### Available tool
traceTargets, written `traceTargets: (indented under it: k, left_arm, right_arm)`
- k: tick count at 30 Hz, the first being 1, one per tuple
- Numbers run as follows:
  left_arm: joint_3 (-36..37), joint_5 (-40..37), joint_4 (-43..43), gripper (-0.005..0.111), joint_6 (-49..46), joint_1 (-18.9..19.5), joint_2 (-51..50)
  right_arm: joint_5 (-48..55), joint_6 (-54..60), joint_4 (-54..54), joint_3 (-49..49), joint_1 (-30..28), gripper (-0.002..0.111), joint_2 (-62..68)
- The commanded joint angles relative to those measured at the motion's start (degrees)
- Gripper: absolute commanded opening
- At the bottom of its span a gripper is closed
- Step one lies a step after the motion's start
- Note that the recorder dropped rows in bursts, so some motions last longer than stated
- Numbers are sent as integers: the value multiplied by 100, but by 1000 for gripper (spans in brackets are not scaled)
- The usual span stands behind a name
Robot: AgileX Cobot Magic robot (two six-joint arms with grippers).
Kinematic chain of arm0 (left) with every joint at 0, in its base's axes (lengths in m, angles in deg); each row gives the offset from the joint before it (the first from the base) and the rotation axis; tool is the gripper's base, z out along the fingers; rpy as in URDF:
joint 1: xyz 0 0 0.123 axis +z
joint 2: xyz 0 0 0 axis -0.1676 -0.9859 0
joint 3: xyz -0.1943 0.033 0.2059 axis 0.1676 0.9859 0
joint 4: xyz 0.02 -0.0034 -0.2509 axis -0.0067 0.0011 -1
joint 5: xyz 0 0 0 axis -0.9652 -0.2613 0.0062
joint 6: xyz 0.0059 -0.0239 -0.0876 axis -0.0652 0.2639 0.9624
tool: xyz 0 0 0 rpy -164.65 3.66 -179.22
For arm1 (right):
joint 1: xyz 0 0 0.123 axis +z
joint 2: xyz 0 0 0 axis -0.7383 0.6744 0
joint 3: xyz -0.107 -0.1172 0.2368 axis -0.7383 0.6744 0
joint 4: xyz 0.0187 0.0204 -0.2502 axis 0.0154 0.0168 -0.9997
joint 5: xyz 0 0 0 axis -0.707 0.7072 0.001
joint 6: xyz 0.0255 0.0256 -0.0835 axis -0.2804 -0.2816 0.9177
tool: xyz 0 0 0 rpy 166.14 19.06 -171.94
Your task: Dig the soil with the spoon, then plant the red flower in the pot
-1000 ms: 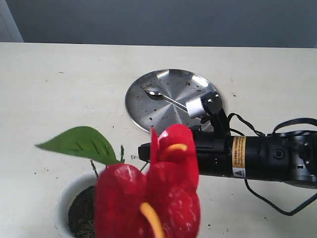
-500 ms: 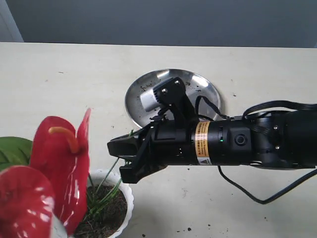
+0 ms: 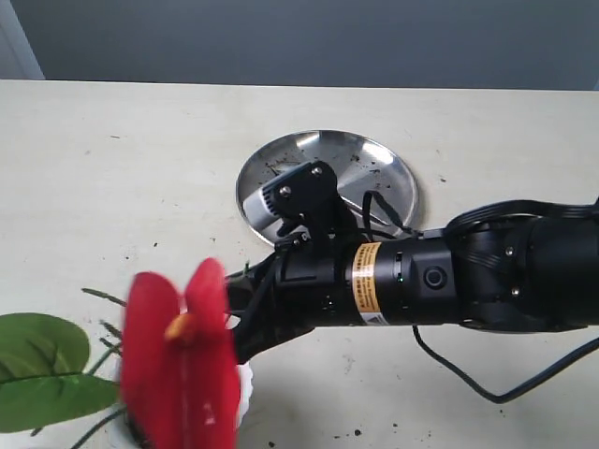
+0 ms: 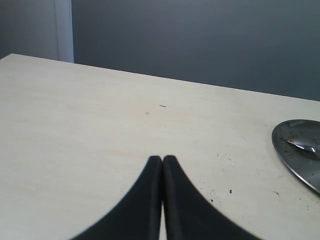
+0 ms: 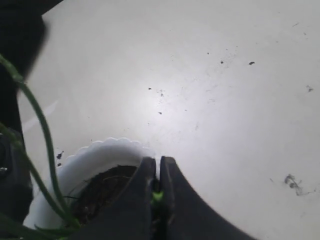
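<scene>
The red flower (image 3: 180, 360) is a blur at the lower left of the exterior view, its green leaf (image 3: 42, 374) beside it. My right gripper (image 3: 241, 323) reaches across from the right and is shut on the flower's green stem (image 5: 157, 196). Its tips hang over the scalloped rim of the white pot (image 5: 100, 152), which holds the dark soil (image 5: 102, 192). Only a sliver of the pot (image 3: 245, 385) shows past the flower in the exterior view. More thin stems (image 5: 42, 150) cross above the pot. My left gripper (image 4: 162, 159) is shut on nothing above bare table. The spoon is partly hidden behind the right wrist.
The round steel plate (image 3: 374, 173), dotted with soil crumbs, lies behind the right arm; its edge (image 4: 295, 157) shows in the left wrist view. Dark crumbs (image 3: 356, 432) are scattered on the pale table. A black cable (image 3: 487, 388) loops under the right arm.
My right arm has pushed further left and lower with the flower. The red blooms swung from the far left to in front of the pot, now covering most of it.
</scene>
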Motion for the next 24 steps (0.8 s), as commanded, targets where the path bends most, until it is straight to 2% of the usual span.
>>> traceTargets:
  k: [1,16,24]
  left_arm:
    - [11,72,18,0,11,-14,28]
    - [11,72,18,0,11,-14,28]
    - [11,72,18,0,11,-14,28]
  right_arm:
    - [331,91,-225,54,38,0,65]
    - [366,99,-83,-115,38,0,134]
    - [63,104,-83,-357,38,0,872]
